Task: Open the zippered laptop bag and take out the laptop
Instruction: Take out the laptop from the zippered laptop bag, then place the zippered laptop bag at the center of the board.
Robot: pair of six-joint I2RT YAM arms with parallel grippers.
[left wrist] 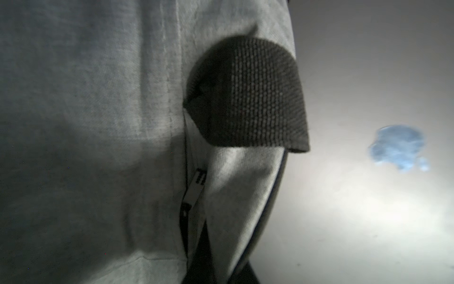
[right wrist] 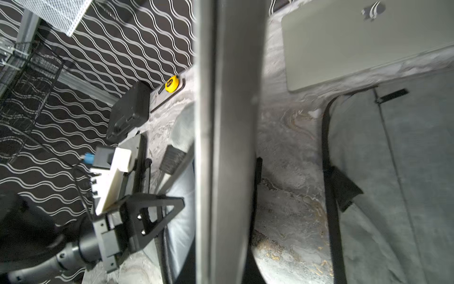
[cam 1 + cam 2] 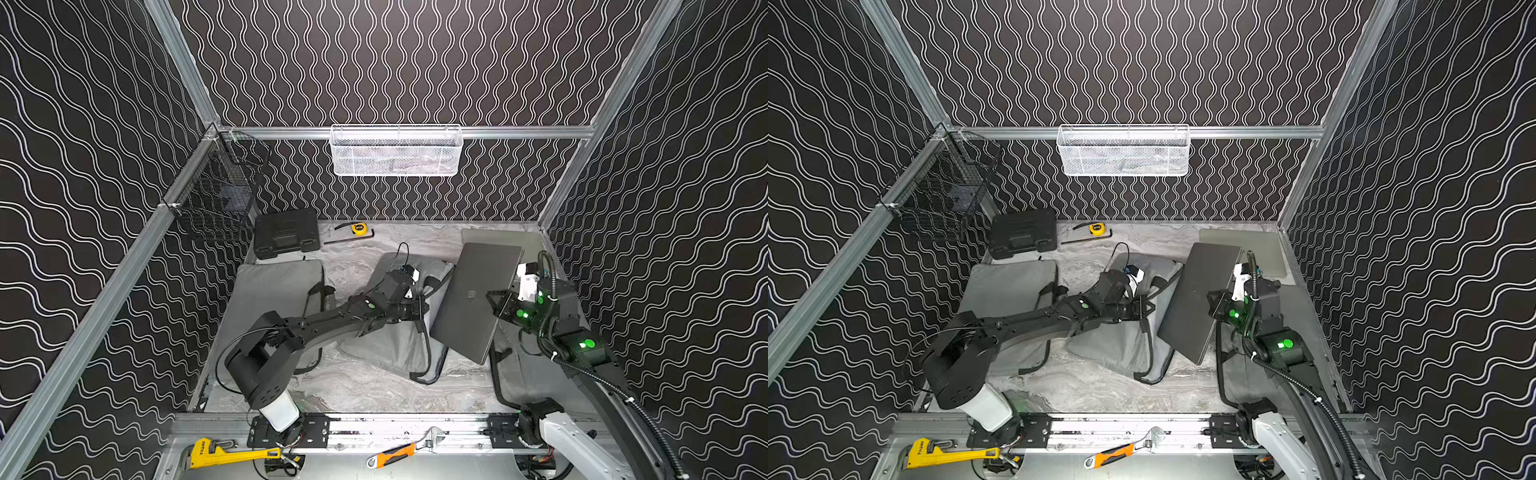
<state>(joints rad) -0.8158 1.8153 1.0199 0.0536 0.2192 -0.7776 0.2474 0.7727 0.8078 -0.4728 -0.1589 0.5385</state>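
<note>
Dark grey slim laptop (image 3: 461, 316) is out of the grey fabric zippered bag (image 3: 386, 349) and hangs tilted beside it, above the marbled grey surface (image 3: 374, 390), between that bag and a second grey bag (image 3: 517, 370) under the right arm; whether its lowest corner touches anything cannot be told. The right gripper (image 3: 493, 297) has its fingers clamped on the laptop's long edge, which fills the middle of the right wrist view. The left gripper (image 3: 422, 309) has its fingers together at the bag's open side, close to the black woven handle (image 1: 258, 98) and the zip pull (image 1: 194, 189); cloth is pinched between them.

The step in hand looks like carrying the laptop clear and setting it down. A hold on one edge of so broad a plate lets it swing, so the robot should move slowly and level it gradually; it should then lower it flat onto bare surface at the front, well apart from the pale silver laptop (image 3: 498, 237) at the back. The left arm should pin the bag until the laptop's corner is past the black strap (image 3: 428, 357), then release.
</note>
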